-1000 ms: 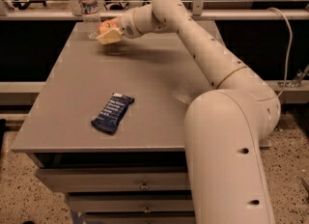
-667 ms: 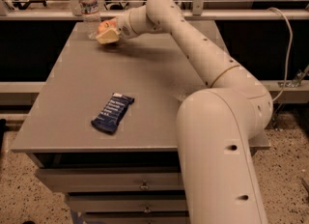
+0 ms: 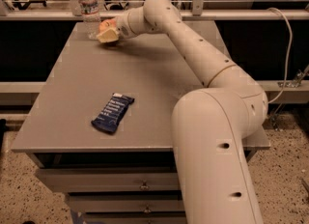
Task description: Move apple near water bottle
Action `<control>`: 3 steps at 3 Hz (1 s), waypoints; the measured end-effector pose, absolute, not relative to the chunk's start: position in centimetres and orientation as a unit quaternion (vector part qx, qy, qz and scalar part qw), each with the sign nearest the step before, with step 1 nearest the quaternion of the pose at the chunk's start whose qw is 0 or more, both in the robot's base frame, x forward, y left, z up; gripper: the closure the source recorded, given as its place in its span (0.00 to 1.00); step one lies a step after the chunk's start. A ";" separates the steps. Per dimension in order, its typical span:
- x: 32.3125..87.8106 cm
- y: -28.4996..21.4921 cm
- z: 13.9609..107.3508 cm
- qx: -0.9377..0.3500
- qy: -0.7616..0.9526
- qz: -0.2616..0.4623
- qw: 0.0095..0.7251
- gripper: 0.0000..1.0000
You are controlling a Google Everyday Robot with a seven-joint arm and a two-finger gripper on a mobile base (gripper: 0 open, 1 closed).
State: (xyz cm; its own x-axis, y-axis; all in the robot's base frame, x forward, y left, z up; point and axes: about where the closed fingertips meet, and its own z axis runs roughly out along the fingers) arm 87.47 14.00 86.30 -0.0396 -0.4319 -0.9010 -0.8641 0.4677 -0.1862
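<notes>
The water bottle [image 3: 88, 7] stands upright at the table's far left corner, clear with a white cap and a pale label. The apple [image 3: 104, 24] shows as a red-orange patch just right of the bottle, mostly hidden by my gripper. My gripper [image 3: 109, 33] is low over the table at the end of the outstretched arm, opening around the apple, with one yellowish finger pad [image 3: 108, 35] in front of it. The apple sits a short gap from the bottle's base.
A dark blue snack bar wrapper [image 3: 112, 112] lies on the grey table [image 3: 159, 88] near its front left. My arm's large white lower link [image 3: 212, 155] fills the front right. A rail and a cable [image 3: 288, 49] run behind the table, and drawers are below it.
The gripper at the apple has stayed almost in place beside the bottle. The arm's lower link has shifted a little to the left.
</notes>
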 end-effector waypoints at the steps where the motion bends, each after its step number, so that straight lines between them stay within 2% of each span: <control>1: 87.5 13.9 86.0 -0.468 0.693 0.212 0.507 0.05; 2: 87.1 13.1 85.9 -0.461 0.698 0.217 0.503 0.00; 3: 86.2 11.1 86.4 -0.452 0.704 0.219 0.503 0.00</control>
